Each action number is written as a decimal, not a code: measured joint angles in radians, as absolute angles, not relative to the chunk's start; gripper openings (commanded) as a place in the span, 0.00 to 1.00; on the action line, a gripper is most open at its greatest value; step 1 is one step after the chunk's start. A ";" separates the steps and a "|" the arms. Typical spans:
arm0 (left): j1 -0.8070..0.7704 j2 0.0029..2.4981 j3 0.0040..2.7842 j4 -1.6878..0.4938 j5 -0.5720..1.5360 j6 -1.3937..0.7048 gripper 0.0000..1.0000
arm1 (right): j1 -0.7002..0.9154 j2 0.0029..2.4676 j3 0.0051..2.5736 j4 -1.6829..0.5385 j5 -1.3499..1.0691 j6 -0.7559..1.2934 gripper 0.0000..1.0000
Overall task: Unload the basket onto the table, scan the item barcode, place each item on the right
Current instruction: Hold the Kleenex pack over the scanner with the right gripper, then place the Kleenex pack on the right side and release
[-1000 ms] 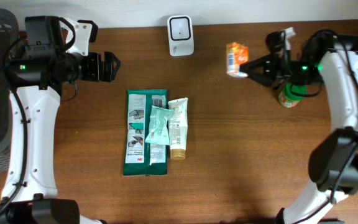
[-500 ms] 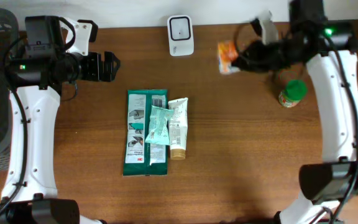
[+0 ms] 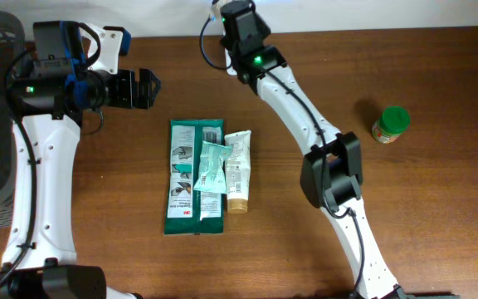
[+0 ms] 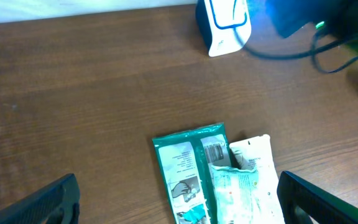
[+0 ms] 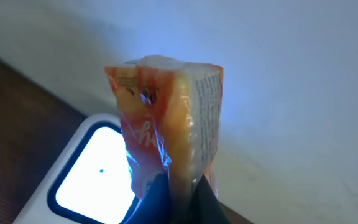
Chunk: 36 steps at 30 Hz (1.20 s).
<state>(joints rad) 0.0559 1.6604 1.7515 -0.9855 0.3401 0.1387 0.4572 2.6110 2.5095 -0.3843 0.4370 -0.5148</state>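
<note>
Clamped in right gripper [image 5: 178, 194]: orange packet [image 5: 166, 118], long axis 12-to-6, near lit scanner [image 5: 86, 180] at its 8 o'clock. Left gripper [image 3: 143, 87] spread apart, well off toward 9 o'clock.

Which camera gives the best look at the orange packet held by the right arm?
Right wrist: the orange packet is large in mid-frame, pinched at its bottom edge by the fingers over the lit scanner. Overhead, the right arm hides it. The left wrist view shows the scanner but not the packet.
</note>
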 measured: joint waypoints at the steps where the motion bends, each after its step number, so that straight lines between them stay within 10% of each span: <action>1: 0.056 1.660 1.752 -0.986 0.340 0.139 0.99 | 0.459 2.635 2.510 -0.382 0.459 -0.549 0.04; 20: 0.056 1.660 1.752 -0.985 0.340 0.139 0.99 | 0.458 2.642 2.510 -0.564 0.485 -0.569 0.04; 31: 0.056 1.661 1.752 -0.986 0.340 0.139 0.99 | 0.234 1.990 2.517 -1.686 0.149 0.064 0.04; 36: 0.056 1.660 1.752 -0.985 0.340 0.139 0.99 | 0.090 2.033 2.140 -1.647 0.114 0.106 0.04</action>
